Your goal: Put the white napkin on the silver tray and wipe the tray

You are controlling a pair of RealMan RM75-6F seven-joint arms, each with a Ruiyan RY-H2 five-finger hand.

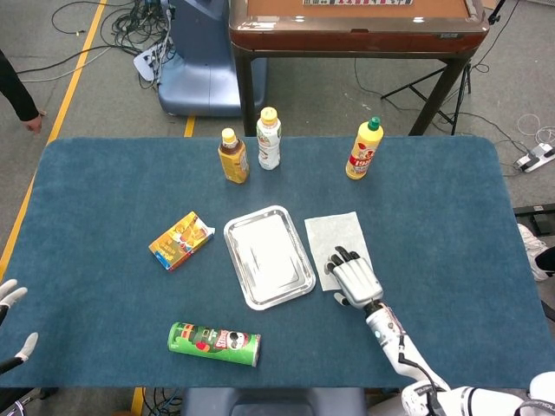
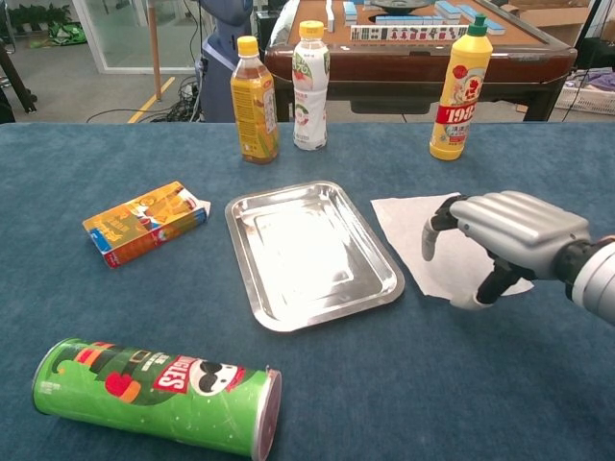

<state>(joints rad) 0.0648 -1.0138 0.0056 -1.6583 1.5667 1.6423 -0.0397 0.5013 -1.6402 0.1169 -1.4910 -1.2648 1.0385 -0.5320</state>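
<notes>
So far nothing is done: your right hand hovers open-fingered over the white napkin, silver tray just beside it, unwiped.

Right hand hovering, left hand at the edge

Right hand palm down, fingers curled apart; left hand open, fingers spread.
</notes>
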